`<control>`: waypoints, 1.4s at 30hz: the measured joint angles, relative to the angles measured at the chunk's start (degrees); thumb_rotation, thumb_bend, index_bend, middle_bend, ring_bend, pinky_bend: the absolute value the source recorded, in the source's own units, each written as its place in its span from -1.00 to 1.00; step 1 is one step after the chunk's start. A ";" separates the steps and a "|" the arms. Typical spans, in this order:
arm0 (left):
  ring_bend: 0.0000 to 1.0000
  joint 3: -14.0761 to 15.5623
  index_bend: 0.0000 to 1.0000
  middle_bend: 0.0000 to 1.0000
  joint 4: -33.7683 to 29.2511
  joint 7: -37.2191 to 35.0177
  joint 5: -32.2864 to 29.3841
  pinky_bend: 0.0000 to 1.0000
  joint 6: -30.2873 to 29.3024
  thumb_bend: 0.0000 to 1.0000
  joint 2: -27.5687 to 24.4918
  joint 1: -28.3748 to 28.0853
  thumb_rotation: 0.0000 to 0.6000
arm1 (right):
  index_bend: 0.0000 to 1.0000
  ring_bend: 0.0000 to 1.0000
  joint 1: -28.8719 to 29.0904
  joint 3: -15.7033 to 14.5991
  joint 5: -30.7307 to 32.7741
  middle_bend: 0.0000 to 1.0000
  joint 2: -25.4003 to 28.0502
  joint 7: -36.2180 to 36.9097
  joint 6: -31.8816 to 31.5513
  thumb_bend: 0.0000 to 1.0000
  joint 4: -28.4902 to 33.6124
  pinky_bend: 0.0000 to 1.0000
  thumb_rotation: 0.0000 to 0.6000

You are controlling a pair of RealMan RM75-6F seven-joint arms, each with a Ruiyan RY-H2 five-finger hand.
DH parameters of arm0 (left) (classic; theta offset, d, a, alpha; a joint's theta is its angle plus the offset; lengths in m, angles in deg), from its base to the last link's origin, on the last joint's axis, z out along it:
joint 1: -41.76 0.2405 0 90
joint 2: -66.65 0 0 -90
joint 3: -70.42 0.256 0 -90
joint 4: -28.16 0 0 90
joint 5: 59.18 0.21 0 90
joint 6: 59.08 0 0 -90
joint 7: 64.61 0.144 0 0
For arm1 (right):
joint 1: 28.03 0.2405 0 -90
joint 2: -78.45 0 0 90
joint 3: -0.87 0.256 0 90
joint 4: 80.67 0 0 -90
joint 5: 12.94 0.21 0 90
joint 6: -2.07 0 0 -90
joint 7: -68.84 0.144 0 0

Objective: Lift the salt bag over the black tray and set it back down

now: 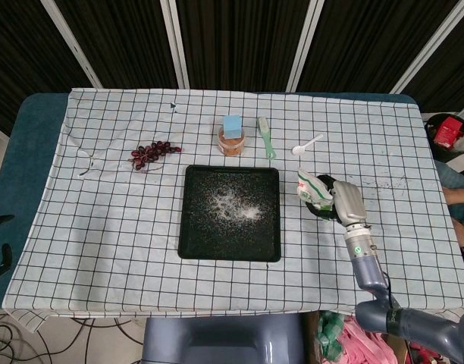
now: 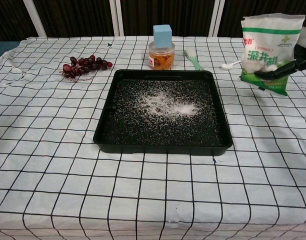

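Your right robot hand (image 1: 346,203) grips the salt bag (image 2: 265,50) upright at the right of the frame, just beside the black tray (image 2: 105,132), whose floor is dusted with spilled salt. Your left robot hand is at the left edge, off the table. Grapes (image 1: 152,152) lie upper left on the checked counter (image 1: 103,243).

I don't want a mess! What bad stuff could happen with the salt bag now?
1. The right hand holds the salt bag upright beside the black tray, gripping its lower part. The floppy top might tip and spill more salt.
2. Salt already lies scattered in the tray, so the bag is probably open. Swinging it fast could sprinkle the checked cloth.
3. The white spoon and green brush lie nearby; a wide swing might knock them.
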 measured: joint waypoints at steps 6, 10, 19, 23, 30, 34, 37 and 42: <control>-1.00 -0.04 -0.56 -0.92 -0.04 -0.04 -0.13 -1.00 0.13 0.22 -0.04 -0.04 1.00 | 0.08 0.01 -1.57 1.60 -2.53 -0.23 -4.05 3.03 0.18 -0.22 -5.80 0.02 1.00; -1.00 -0.03 -0.56 -0.92 -0.04 -0.02 -0.13 -1.00 0.17 0.22 -0.06 -0.05 1.00 | 0.08 0.01 -2.57 2.60 -3.61 -0.23 -6.11 4.30 0.81 -0.21 -8.00 0.02 1.00; -1.00 -0.07 -0.56 -0.92 -0.02 -0.13 -0.08 -1.00 0.03 0.22 -0.07 -0.02 1.00 | 0.08 0.01 -3.91 3.36 -5.68 -0.23 -10.56 4.62 1.06 -0.21 -12.96 0.02 1.00; -1.00 -0.07 -0.56 -0.92 -0.02 -0.16 -0.09 -1.00 0.08 0.22 -0.10 -0.02 1.00 | 0.08 0.01 -4.47 3.45 -6.93 -0.23 -12.41 5.31 1.23 -0.22 -15.42 0.02 1.00; -1.00 -0.07 -0.56 -0.92 -0.03 -0.19 -0.11 -1.00 0.07 0.22 -0.12 -0.01 1.00 | 0.08 -0.05 -4.94 4.03 -8.65 -0.28 -14.96 6.93 2.56 -0.33 -18.29 0.02 1.00; -1.00 -0.08 -0.56 -0.92 -0.02 -0.22 -0.12 -1.00 0.08 0.22 -0.14 -0.01 1.00 | 0.08 -0.10 -4.97 4.64 -9.09 -0.34 -15.90 7.73 3.18 -0.38 -19.05 -0.01 1.00; -1.00 -0.07 -0.56 -0.92 -0.02 -0.25 -0.15 -1.00 0.14 0.22 -0.17 -0.02 1.00 | 0.05 -0.14 -5.03 5.03 -9.15 -0.40 -16.35 8.19 3.99 -0.42 -19.28 -0.06 1.00; -1.00 -0.09 -0.56 -0.92 -0.02 -0.34 -0.27 -1.00 0.23 0.22 -0.22 -0.02 1.00 | -0.10 -0.27 -5.28 5.31 -10.24 -0.51 -16.28 8.88 4.13 -0.52 -18.65 -0.16 1.00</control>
